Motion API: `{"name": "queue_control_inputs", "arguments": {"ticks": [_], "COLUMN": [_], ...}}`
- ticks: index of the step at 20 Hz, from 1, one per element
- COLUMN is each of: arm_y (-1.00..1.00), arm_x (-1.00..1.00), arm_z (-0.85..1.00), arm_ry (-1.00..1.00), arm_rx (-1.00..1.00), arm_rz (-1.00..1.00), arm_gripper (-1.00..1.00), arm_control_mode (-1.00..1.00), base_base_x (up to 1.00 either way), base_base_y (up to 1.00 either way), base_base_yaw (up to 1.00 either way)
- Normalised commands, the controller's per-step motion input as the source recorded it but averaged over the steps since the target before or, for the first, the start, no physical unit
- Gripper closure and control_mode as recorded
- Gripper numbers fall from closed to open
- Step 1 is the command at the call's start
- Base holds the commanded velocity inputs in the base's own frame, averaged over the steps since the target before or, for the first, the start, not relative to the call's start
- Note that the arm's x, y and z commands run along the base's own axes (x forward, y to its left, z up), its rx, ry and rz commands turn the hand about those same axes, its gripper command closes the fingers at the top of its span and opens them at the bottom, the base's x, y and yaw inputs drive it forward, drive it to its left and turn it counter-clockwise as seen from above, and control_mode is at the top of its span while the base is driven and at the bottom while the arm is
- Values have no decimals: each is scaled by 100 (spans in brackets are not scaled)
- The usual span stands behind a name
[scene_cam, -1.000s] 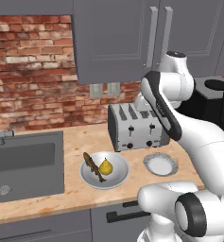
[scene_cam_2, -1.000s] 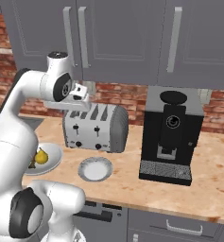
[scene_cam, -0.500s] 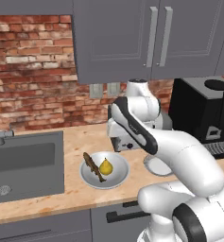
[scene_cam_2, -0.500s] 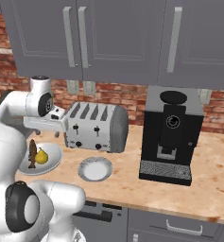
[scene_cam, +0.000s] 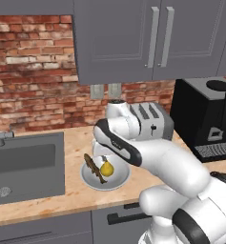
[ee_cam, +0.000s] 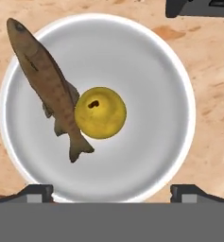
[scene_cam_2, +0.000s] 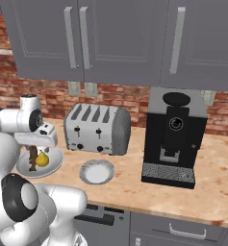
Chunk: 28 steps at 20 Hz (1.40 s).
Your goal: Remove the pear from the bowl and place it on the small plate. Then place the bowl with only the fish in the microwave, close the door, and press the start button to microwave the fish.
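Flat, even rendered light brightens all three views, with no visible lamp and no glare. The wide pale-grey shallow bowl (ee_cam: 170,61) shows only a soft shading inside its rim (its edge stays crisp). Faint shadow darkens the red brick wall (scene_cam: 33,71) under the grey upper cabinets (scene_cam: 133,38). Edges look sharp throughout, undistorted.

The counter (scene_cam_2: 134,185) carries bowl (ee_cam: 146,61), small plate (scene_cam_2: 97,172), toaster (scene_cam_2: 96,129), coffee machine (scene_cam_2: 175,139).

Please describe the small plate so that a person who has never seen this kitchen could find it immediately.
Find the toaster on the wooden counter. The small plate lies just in front of it, empty. The bowl beside it is wider and holds a fish and a pear.
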Motion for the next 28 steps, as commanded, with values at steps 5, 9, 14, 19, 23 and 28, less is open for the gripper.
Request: {"name": "queue_control_inputs", "arguments": {"ticks": [5,9,14,19,23,28], "arm_y": [5,6,0,4,11,13], "arm_x": [1,6,0,5,14,31], "arm_z": [-38,-44,-24,-18,-13,0], "arm_ry": [0,0,3,10,8,0], "arm_rx": [-1,-1,-3,-2,-1,0], "arm_rz": [1,3,5,3,0,0], "arm_gripper": [-100,-100,-100,-100,-100,-100], "arm_control_mode": [-100,-100,-100,-100,-100,-100], "base_base_x": [0,0,0,0,0,0], "base_base_y": [0,0,0,0,0,0], "base_base_yaw": [0,0,0,0,0,0]}}
